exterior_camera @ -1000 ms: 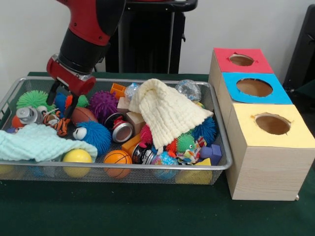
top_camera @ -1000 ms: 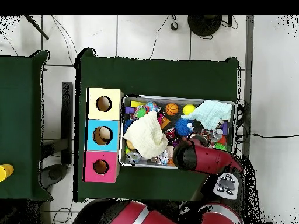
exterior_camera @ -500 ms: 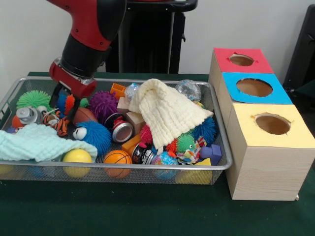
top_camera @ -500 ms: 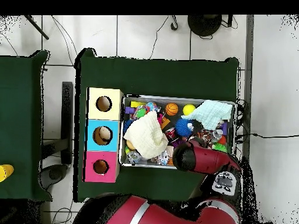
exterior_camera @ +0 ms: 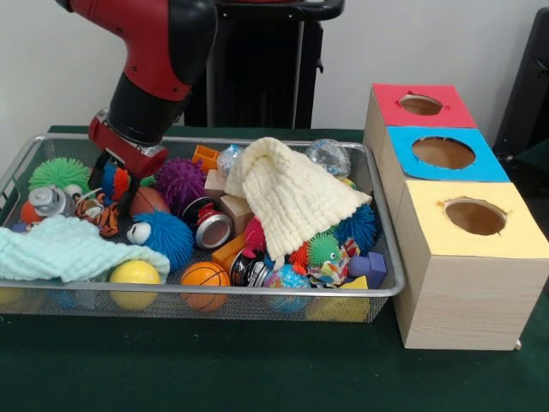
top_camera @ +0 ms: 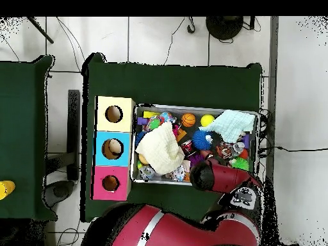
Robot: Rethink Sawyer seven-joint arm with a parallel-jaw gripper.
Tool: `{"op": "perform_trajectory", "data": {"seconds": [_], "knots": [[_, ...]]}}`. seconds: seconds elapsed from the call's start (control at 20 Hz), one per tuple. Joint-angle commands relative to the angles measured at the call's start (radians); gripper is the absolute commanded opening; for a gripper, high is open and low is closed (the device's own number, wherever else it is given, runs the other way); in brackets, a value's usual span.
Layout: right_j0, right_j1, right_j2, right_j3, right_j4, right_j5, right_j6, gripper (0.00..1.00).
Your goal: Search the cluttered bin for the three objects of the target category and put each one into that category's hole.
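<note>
The wire bin (exterior_camera: 377, 287) sits on a dark green table (exterior_camera: 257, 369), packed with toys. Which category is the target cannot be told from either view. Contents seen from the front: a cream knitted cloth (exterior_camera: 287, 193) draped over the middle, a pale mint cloth (exterior_camera: 64, 249) at the left front, a yellow ball (exterior_camera: 134, 273), a small basketball (exterior_camera: 204, 275), a blue spiky ball (exterior_camera: 167, 236), a purple spiky ball (exterior_camera: 179, 182), a green spiky ball (exterior_camera: 58, 172) in the far left corner, and a metal can (exterior_camera: 211, 227) lying on its side.

The gripper (exterior_camera: 116, 184) hangs over the left part of the bin, its dark fingers (exterior_camera: 101, 167) spread apart around an orange and blue toy; whether they press on it cannot be told, the view being cluttered there.

Just right of the bin stands a wooden box row with three holes: yellow top (exterior_camera: 476, 219) nearest the front camera, blue top (exterior_camera: 444, 153) in the middle, red top (exterior_camera: 420, 105) farthest.

A white wall lies behind the table. The overhead view alone shows a tiled floor (top_camera: 160, 38), a second green table (top_camera: 22, 134) to the side, and a pale item inside the blue hole (top_camera: 113, 148). There the red arm (top_camera: 221, 176) covers the gripper.
</note>
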Motion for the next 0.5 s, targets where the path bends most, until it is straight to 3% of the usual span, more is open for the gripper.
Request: {"op": "perform_trajectory", "data": {"seconds": [0.05, 0.5], "knots": [[-0.042, 0.088, 0.050, -0.051, 0.028, -0.112, 0.138, 1.00], [-0.062, 0.146, 0.032, -0.068, 0.060, -0.225, 0.156, 1.00]]}}
